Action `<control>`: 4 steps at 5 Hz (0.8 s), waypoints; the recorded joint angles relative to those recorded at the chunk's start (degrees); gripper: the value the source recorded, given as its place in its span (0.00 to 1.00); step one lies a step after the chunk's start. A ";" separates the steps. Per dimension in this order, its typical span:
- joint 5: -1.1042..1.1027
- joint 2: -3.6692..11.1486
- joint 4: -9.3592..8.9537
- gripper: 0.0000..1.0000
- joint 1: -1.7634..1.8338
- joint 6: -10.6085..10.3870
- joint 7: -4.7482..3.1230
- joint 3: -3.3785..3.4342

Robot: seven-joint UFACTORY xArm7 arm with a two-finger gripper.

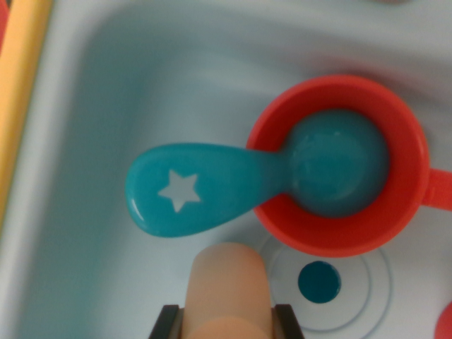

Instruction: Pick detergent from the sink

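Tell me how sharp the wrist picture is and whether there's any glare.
In the wrist view everything is soft: the peach object between the dark hand tips at the bottom edge is blurriest, the red cup hazy-edged. Small highlights show on the teal spoon; the sink is evenly lit.

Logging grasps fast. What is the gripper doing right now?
Gripper: shut on the peach detergent bottle, held above the sink.

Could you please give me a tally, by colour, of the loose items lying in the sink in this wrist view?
Teal: 1, the spoon with a white star, its bowl resting inside the cup.
Red: 1, the cup; a red sliver at the wrist view's right edge is too cropped to count.
Peach: 0, the bottle is held between the gripper fingers.
Total: 2 in the sink.
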 joint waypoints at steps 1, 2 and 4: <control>-0.05 -0.30 0.69 1.00 0.00 0.99 0.06 0.00; -0.05 -0.30 0.69 1.00 0.00 0.99 0.06 0.00; -0.11 -0.72 1.63 1.00 0.00 2.35 0.15 0.00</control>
